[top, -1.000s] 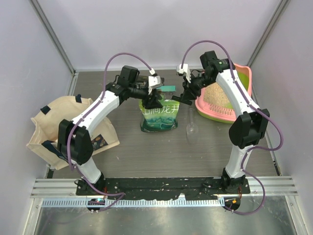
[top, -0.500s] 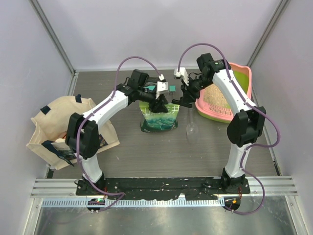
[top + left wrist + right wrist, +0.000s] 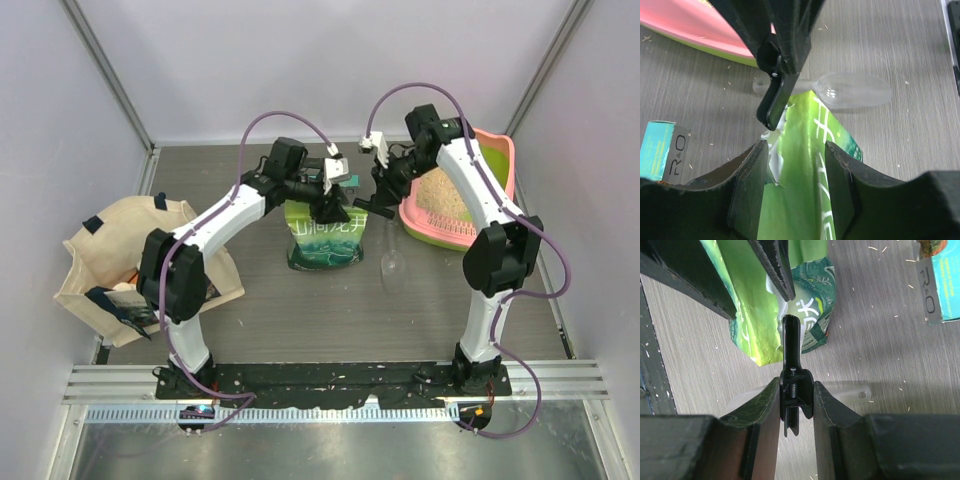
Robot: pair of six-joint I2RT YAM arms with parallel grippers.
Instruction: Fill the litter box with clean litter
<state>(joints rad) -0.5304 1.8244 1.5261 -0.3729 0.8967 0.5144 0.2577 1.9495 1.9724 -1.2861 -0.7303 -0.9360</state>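
Left wrist view: the left gripper (image 3: 795, 165) is open around the green bag (image 3: 832, 132) top, mid-table; the right gripper (image 3: 796, 388) clamps a black clip (image 3: 791, 342).

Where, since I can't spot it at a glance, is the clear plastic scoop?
In the top view the clear plastic scoop lies right of centre, just right of the green printed bag and on the near side of the pink-rimmed litter box.
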